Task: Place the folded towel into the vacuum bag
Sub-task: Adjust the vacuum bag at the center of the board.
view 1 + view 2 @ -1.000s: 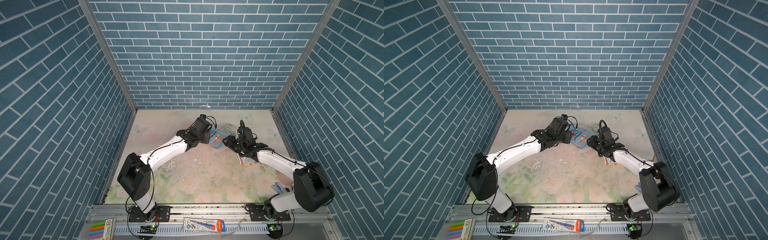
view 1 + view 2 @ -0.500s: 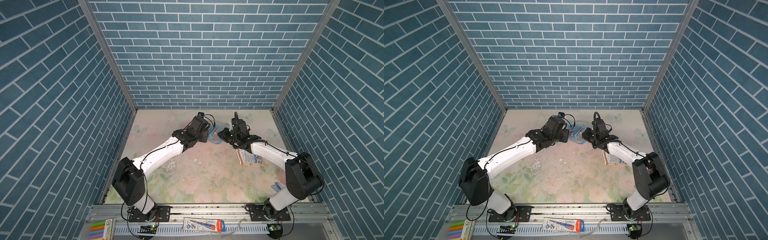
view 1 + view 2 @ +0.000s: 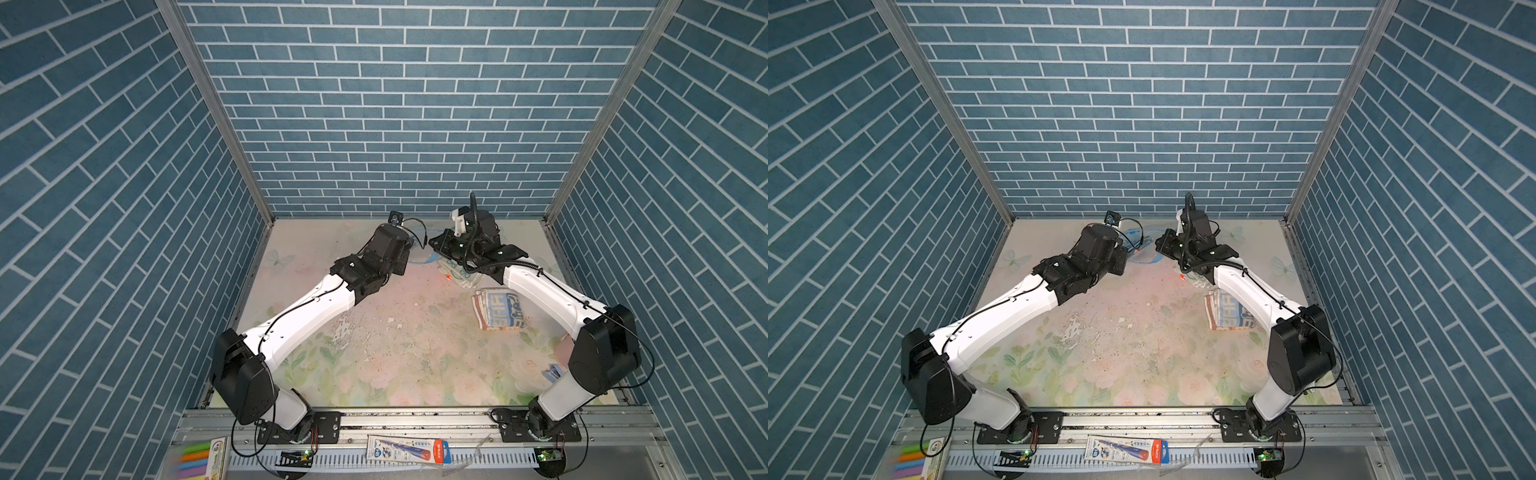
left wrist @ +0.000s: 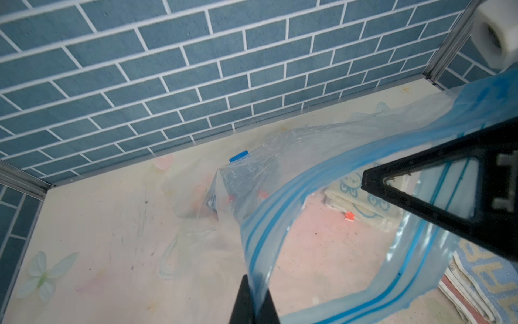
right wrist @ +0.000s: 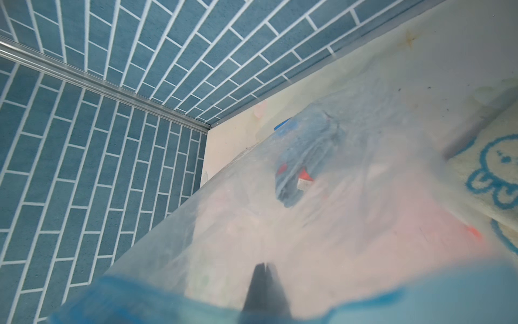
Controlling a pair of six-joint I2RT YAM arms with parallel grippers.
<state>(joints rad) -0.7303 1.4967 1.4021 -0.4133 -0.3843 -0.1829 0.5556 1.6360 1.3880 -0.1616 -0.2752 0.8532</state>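
Note:
The vacuum bag (image 4: 280, 168), clear with a blue zip strip and a blue valve cap (image 4: 238, 156), hangs lifted at the far middle of the table (image 3: 424, 259). My left gripper (image 4: 255, 291) is shut on the zip edge. My right gripper (image 5: 265, 265) is shut too, seen through the bag's hazy film (image 5: 308, 224), and it reaches into the mouth. The mouth stands open between them. A folded blue-and-white towel (image 3: 498, 309) lies on the table beside the right arm. A cream towel with blue drawings (image 5: 499, 174) lies below the right wrist.
Small red-and-white tags (image 5: 304, 179) sit inside the bag, and a red bit (image 3: 448, 276) lies on the mat. A pencil box (image 3: 409, 451) and markers (image 3: 199, 457) rest on the front rail. Small items (image 3: 555, 372) lie by the right arm's base. Brick walls close three sides.
The right gripper moved toward the back wall to the bag's mouth and shut inside it. The left arm rose slightly with its edge. The mouth now spans both grippers.

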